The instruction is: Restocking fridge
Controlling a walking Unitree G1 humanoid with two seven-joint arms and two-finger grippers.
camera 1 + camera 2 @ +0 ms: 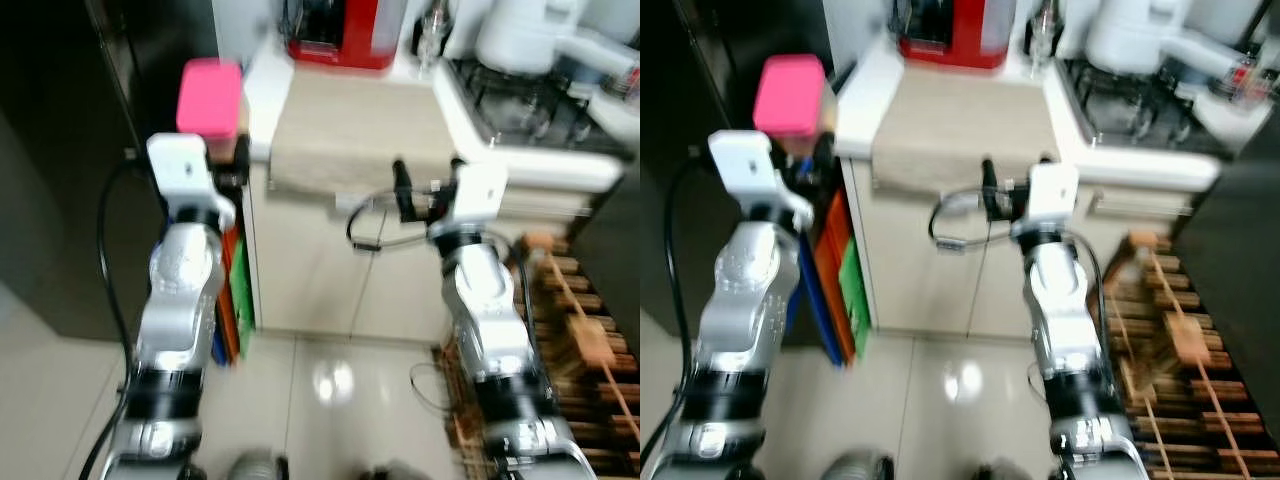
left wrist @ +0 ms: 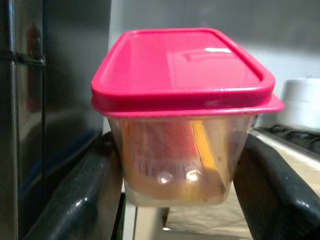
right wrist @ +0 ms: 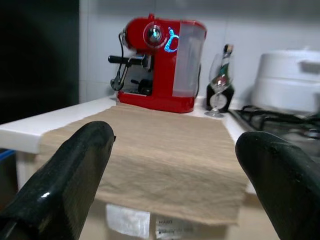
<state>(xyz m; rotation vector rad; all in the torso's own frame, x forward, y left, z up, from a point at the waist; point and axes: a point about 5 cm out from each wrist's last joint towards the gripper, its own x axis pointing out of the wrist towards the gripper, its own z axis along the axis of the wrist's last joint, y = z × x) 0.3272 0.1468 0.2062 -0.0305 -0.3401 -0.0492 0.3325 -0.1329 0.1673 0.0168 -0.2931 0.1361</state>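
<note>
My left gripper [image 2: 177, 200] is shut on a clear food container [image 2: 182, 160] with a pink lid [image 1: 209, 96], held up at the left end of the counter beside the dark fridge [image 1: 60, 150]. Its black fingers [image 2: 75, 200] press on both sides of the tub, which has orange and red food inside. My right gripper [image 1: 428, 185] is open and holds nothing. It hangs at the counter's front edge over the beige cloth [image 3: 160, 155].
A red coffee machine [image 3: 160, 62], a wine glass [image 3: 218, 82] and a white pot [image 3: 287, 82] stand at the back of the counter [image 1: 270, 80]. A stove [image 1: 530, 100] is to the right. A wooden rack [image 1: 580, 340] sits low on the right. Colourful flat items [image 1: 235, 290] lean between fridge and cabinet.
</note>
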